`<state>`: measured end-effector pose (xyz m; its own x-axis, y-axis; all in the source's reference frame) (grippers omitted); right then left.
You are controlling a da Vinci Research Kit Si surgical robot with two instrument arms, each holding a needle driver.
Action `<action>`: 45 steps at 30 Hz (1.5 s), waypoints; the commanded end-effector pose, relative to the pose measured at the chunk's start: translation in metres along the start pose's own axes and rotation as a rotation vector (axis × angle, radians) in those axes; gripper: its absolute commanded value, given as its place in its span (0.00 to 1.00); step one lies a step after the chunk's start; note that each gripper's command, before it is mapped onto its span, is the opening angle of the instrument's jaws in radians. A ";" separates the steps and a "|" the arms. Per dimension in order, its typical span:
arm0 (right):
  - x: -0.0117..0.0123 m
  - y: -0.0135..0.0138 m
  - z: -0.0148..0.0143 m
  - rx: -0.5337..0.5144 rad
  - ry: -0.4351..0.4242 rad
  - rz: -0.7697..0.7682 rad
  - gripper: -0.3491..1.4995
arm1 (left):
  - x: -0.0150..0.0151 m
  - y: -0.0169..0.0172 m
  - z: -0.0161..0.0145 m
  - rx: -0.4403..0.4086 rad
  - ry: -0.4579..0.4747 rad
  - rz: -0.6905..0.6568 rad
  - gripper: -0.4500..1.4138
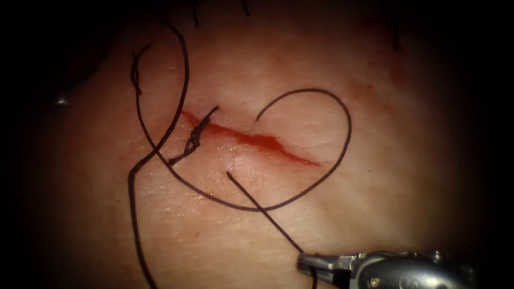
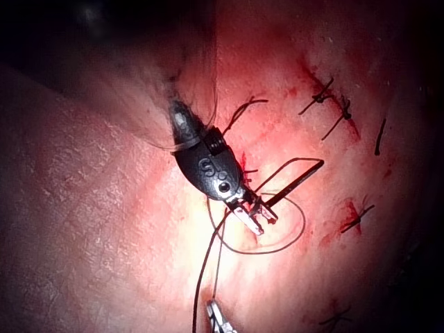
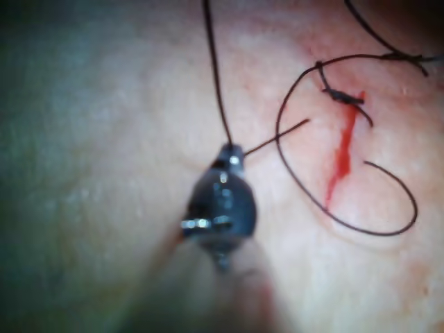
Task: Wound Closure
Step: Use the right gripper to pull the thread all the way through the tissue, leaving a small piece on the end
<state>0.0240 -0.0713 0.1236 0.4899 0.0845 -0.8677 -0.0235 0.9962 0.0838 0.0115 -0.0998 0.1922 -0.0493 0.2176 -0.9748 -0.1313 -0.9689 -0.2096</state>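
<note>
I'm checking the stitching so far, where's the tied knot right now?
In the endoscope view the knot sits across the cut's left end, thread curving past on its left.

Colours and patterns at your jaws:

- Right tool (image 1: 303, 261): silver-grey metal with bright glints. In the left wrist view only its silver tip shows. Its jaws are closed on the thread (image 1: 348, 123).
- Thread: near-black and faintly braided. One straight strand runs from your right jaws to the tissue (image 1: 375, 203), and a wide loop lies beyond them.
- Tissue: pale pink-tan, finely creased, darkening to shadow away from your jaws.
- Cut (image 1: 300, 158): a thin red line beyond your right jaws.
- Red fluid (image 1: 265, 141): bright and wet along the cut.
- Knot (image 1: 194, 138): black and bristly, on the cut's left end.
- Left tool (image 2: 216, 316): pale silver tip beside dark thread.
</note>
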 end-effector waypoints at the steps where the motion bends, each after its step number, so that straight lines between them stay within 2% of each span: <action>1: -0.0002 -0.0008 -0.0003 0.000 -0.002 0.007 0.00 | -0.0007 0.0007 0.0005 -0.003 0.002 -0.004 0.00; 2: -0.0001 -0.0012 -0.0018 -0.006 -0.001 0.013 0.00 | -0.0011 0.0008 0.0007 -0.008 0.000 -0.007 0.00; 7: -0.0001 -0.0020 -0.0043 -0.013 -0.007 0.019 0.00 | -0.0015 0.0009 0.0004 -0.012 0.002 -0.010 0.00; 10: -0.0002 -0.0021 -0.0044 -0.014 -0.004 0.019 0.00 | -0.0015 0.0009 0.0002 -0.013 0.002 -0.010 0.00; 15: 0.0001 -0.0026 -0.0044 0.061 -0.027 0.007 0.01 | -0.0015 0.0009 -0.0002 -0.016 0.003 -0.010 0.00; 16: 0.0002 -0.0025 -0.0044 0.065 -0.032 0.007 0.27 | -0.0015 0.0009 -0.0002 -0.017 0.004 -0.010 0.00; 17: 0.0002 -0.0024 -0.0045 0.065 -0.032 0.008 0.43 | -0.0015 0.0009 -0.0003 -0.017 0.004 -0.010 0.00; 18: 0.0002 -0.0024 -0.0045 0.065 -0.032 0.008 0.43 | -0.0015 0.0009 -0.0003 -0.017 0.004 -0.010 0.00; 19: 0.0002 -0.0021 -0.0047 0.067 -0.032 0.010 0.75 | -0.0015 0.0009 -0.0003 -0.018 0.004 -0.010 0.00; 20: 0.0002 -0.0018 -0.0050 0.068 -0.032 0.012 0.78 | -0.0015 0.0009 -0.0004 -0.018 0.004 -0.010 0.00; 22: -0.0001 -0.0010 -0.0057 0.070 -0.051 0.015 0.79 | -0.0015 0.0008 -0.0005 -0.019 0.004 -0.010 0.00; 25: -0.0005 0.0011 -0.0065 0.034 -0.173 -0.011 0.83 | -0.0016 0.0008 -0.0007 -0.021 0.005 -0.010 0.00; 28: -0.0016 0.0046 -0.0071 0.021 -0.213 -0.030 0.80 | -0.0016 0.0007 -0.0009 -0.021 0.004 -0.010 0.00; 29: -0.0022 0.0069 -0.0068 0.003 -0.233 -0.034 0.79 | -0.0016 0.0007 -0.0009 -0.021 0.004 -0.010 0.00; 30: -0.0022 0.0069 -0.0068 0.003 -0.233 -0.034 0.79 | -0.0016 0.0007 -0.0009 -0.021 0.004 -0.010 0.00; 31: -0.0027 0.0094 -0.0057 -0.010 -0.251 -0.023 0.79 | -0.0016 0.0007 -0.0008 -0.020 0.004 -0.010 0.00; 32: -0.0028 0.0112 -0.0043 -0.024 -0.196 0.003 0.79 | -0.0016 0.0007 -0.0008 -0.020 0.004 -0.010 0.00; 34: -0.0028 0.0130 -0.0012 -0.045 -0.113 0.021 0.75 | -0.0017 0.0007 -0.0008 -0.020 0.004 -0.009 0.00; 37: -0.0027 0.0139 0.0022 -0.075 -0.037 0.028 0.70 | -0.0016 0.0007 -0.0008 -0.020 0.004 -0.010 0.00; 41: -0.0029 0.0140 0.0073 -0.074 -0.017 0.020 0.67 | -0.0017 0.0007 -0.0008 -0.020 0.004 -0.010 0.00; 45: -0.0033 0.0137 0.0103 -0.065 0.000 0.002 0.66 | -0.0017 0.0007 -0.0008 -0.021 0.004 -0.010 0.00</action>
<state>0.0297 -0.0579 0.1317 0.4971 0.0922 -0.8628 -0.0889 0.9945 0.0551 0.0128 -0.1002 0.1931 -0.0452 0.2242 -0.9735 -0.1130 -0.9694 -0.2180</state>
